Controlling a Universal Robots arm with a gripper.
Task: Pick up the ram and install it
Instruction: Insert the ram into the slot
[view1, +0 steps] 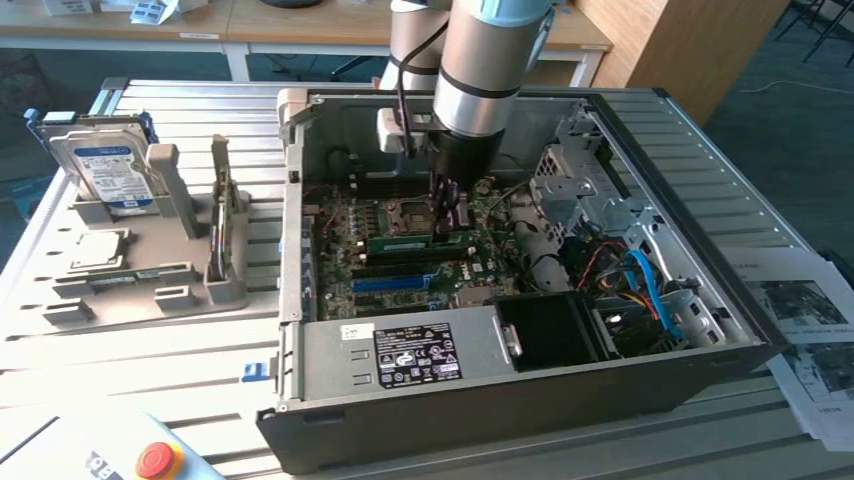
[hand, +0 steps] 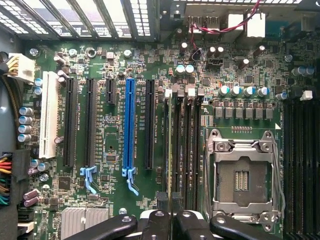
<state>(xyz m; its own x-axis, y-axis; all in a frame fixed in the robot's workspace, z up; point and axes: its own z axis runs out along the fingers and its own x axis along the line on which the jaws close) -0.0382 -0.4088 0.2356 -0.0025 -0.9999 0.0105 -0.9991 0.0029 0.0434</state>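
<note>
The black fingers (hand: 161, 201) are pressing together, seemingly clamping the thin green ram (view1: 400, 241) edge-down over narrow, tightly packed dark slots (hand: 189, 145).

You see a computer case (view1: 534, 400) of matt dark sheet metal; inside the case, the drive cage (view1: 587, 190) is bare, dull-shining steel, the ram (view1: 400, 241) a matt green board, and the long slot (hand: 130, 125) glossy blue plastic. Beside the case stands a smooth grey plastic holder (view1: 200, 300) on a ribbed metal table (view1: 134, 365)
</note>
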